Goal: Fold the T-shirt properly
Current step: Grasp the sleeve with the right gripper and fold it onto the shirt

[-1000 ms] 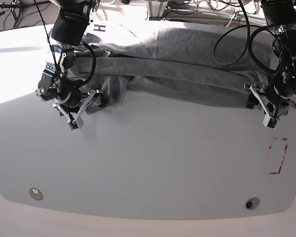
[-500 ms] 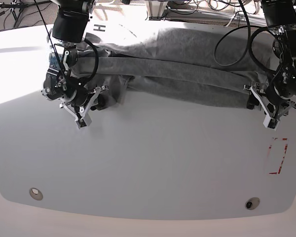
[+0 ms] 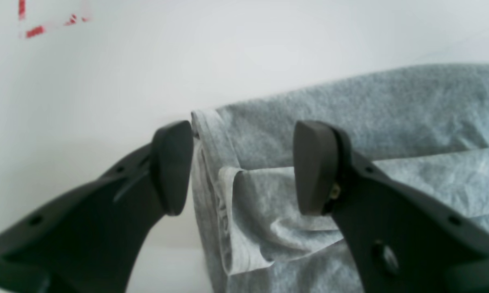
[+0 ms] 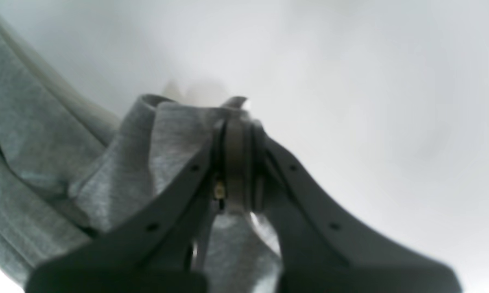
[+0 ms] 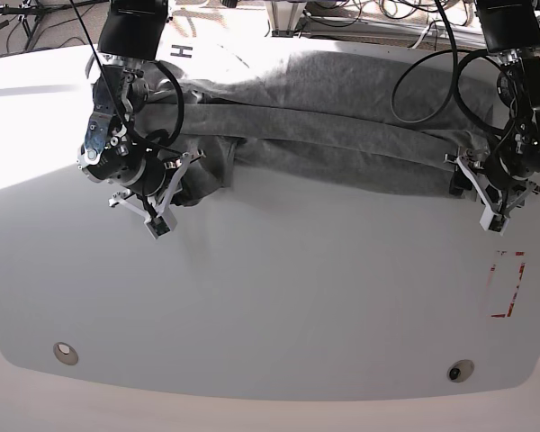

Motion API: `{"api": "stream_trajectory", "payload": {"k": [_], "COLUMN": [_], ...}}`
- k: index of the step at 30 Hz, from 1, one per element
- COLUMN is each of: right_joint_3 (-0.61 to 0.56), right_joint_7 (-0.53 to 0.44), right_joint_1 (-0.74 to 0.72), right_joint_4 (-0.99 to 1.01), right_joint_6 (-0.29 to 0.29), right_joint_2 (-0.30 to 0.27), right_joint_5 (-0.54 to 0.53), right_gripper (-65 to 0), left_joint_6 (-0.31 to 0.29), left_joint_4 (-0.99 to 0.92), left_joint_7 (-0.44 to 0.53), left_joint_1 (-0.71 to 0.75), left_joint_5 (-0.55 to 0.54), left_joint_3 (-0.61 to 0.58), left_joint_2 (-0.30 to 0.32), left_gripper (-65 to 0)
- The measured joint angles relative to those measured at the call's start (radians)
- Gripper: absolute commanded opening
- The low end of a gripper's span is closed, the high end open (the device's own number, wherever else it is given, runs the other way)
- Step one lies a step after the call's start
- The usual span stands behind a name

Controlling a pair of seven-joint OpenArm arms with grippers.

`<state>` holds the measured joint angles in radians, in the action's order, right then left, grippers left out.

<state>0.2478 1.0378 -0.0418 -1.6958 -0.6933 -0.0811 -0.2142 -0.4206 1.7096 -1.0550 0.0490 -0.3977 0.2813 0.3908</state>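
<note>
The grey T-shirt (image 5: 324, 121) lies in a long folded band across the back of the white table (image 5: 279, 297). My right gripper (image 5: 162, 216), on the left of the base view, is shut on the band's bunched corner; in the right wrist view its fingers (image 4: 236, 154) pinch a fold of T-shirt (image 4: 45, 122). At the band's other end my left gripper (image 5: 477, 196) stands open. In the left wrist view its pads (image 3: 173, 167) straddle the layered corner of the T-shirt (image 3: 350, 110), the left gripper (image 3: 243, 169) not closed on it.
A red-outlined rectangle (image 5: 507, 285) is marked on the table near the left gripper, also visible as red marks (image 3: 45, 24). Two round holes (image 5: 65, 352) (image 5: 460, 370) sit near the curved front edge. Cables and stands crowd the far side.
My right gripper has shut on the T-shirt's corner and turned slightly, gathering the cloth. The left gripper has stayed open and still.
</note>
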Motion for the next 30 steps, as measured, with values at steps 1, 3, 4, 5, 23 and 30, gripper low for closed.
{"api": "stream_trajectory", "payload": {"k": [1, 3, 4, 5, 23, 30], "right_joint_3": [0.003, 0.003, 0.006, 0.013, 0.085, 0.019], "right_joint_7": [0.025, 0.063, 0.079, 0.094, 0.273, 0.303], "right_joint_1": [-0.002, 0.001, 0.007, 0.015, 0.267, 0.31], "right_joint_4": [-0.033, -0.097, -0.133, -0.164, -0.282, -0.283], "right_joint_6": [-0.003, 0.0, 0.002, -0.008, -0.003, -0.003], "right_joint_2": [0.0, -0.005, -0.01, -0.015, -0.186, -0.195], "right_joint_5": [-0.019, -0.073, -0.118, -0.163, -0.827, -0.93], "right_gripper": [-65.0, -65.0, -65.0, -65.0, -65.0, -64.8], "left_joint_6": [0.0, 0.0, 0.0, 0.0, 0.0, 0.0], "left_joint_4": [-0.007, -0.014, -0.014, -0.015, -0.016, -0.045], "left_joint_7": [0.0, -0.001, -0.003, -0.003, 0.0, 0.0], "left_joint_1": [0.0, 0.001, 0.002, 0.001, 0.002, 0.0], "left_joint_5": [0.003, 0.005, 0.005, 0.006, 0.005, 0.004], "left_joint_3": [0.0, 0.0, 0.0, 0.0, 0.0, -0.001], "left_joint_2": [0.0, 0.0, 0.0, 0.0, -0.001, 0.0], "left_gripper": [-28.3, -28.3, -28.3, -28.3, -28.3, -28.3]}}
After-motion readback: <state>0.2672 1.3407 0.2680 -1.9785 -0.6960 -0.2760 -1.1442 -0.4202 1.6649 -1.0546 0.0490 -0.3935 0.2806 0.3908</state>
